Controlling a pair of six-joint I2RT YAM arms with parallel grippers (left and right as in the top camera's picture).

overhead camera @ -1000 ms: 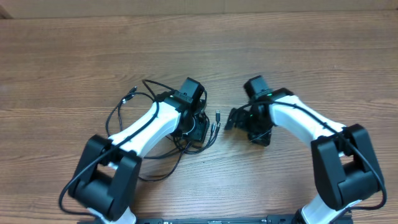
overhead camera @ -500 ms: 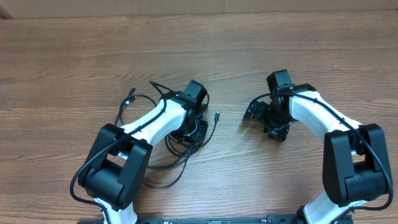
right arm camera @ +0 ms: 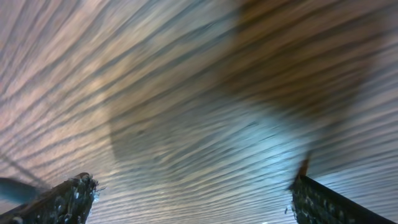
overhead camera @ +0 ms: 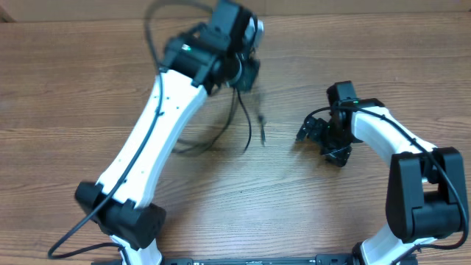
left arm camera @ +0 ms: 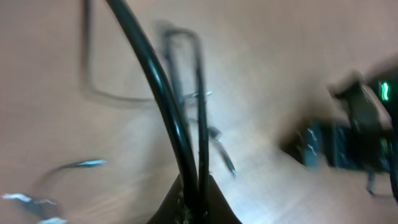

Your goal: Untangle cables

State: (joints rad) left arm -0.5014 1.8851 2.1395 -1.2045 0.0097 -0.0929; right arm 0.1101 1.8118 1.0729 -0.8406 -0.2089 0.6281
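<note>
My left gripper (overhead camera: 243,73) is raised high above the table's far middle, shut on the black cables (overhead camera: 240,118). In the left wrist view two strands of the cables (left arm camera: 166,93) run straight out from between the closed fingers of my left gripper (left arm camera: 196,194). Blurred loops trail below them, with a silver plug tip (left arm camera: 222,142) hanging free. A loop of cable (overhead camera: 156,18) arcs over the arm, and strands (overhead camera: 199,143) trail down to the wood. My right gripper (overhead camera: 313,132) sits low at the right, open. Only bare wood shows between its fingertips (right arm camera: 69,199).
The wooden table (overhead camera: 66,88) fills all views. The left arm's white link (overhead camera: 158,125) spans diagonally from its base at the front left. The right arm's base (overhead camera: 423,199) stands at the front right. The right gripper (left arm camera: 348,140) shows blurred in the left wrist view.
The left gripper closed on the cables and swung up and toward the far side, dragging the bundle off the table. The right gripper drew back to the right, still open.
</note>
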